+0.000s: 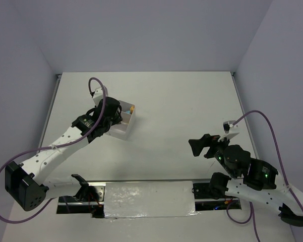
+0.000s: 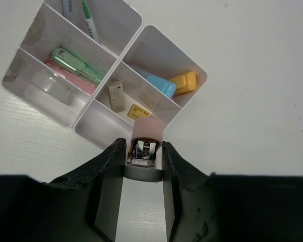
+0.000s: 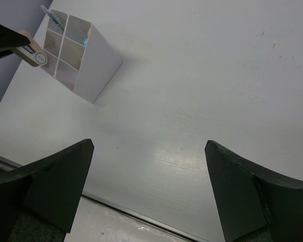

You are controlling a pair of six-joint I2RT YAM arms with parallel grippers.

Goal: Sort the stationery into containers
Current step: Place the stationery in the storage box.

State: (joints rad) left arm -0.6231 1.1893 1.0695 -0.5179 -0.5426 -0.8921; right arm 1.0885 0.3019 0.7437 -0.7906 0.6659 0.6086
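A white matte table (image 1: 181, 101) fills the cell, with pale lilac-grey walls (image 1: 20, 75) on 3 sides. A white plate (image 1: 148, 199) lies at the near edge between the 2 arm bases, and a purple cable (image 1: 5, 171) loops beside each arm.

On the left, the left arm reaches out over the table's left half. The left gripper (image 2: 143, 146) is clamped on a small pink-capped item (image 2: 147, 128) with a grey body, held just above the near wall of the translucent white divided box (image 2: 201, 75). Whether the item touches the wall cannot be told. The gripper's black fingers (image 2: 108, 171) cover the table in front of the box.

Inside the box:
- 2 thin pens (image 2: 88, 20) lean in the far compartment
- A green marker (image 2: 75, 63) and a pink marker (image 2: 70, 78) lie side by side in the left one, with a clear tape ring (image 2: 50, 88) next to them, behind what looks like a divider
- A tan eraser block (image 2: 116, 95) and a small yellow piece (image 2: 138, 112) sit in the middle one of the right-hand row
- A blue marker (image 2: 159, 83) and an orange-yellow marker (image 2: 184, 81) lie in the right one, touching

On the right, well apart from the box, the right gripper (image 3: 148, 186) hangs over bare table with its jaws spread wide and nothing between them
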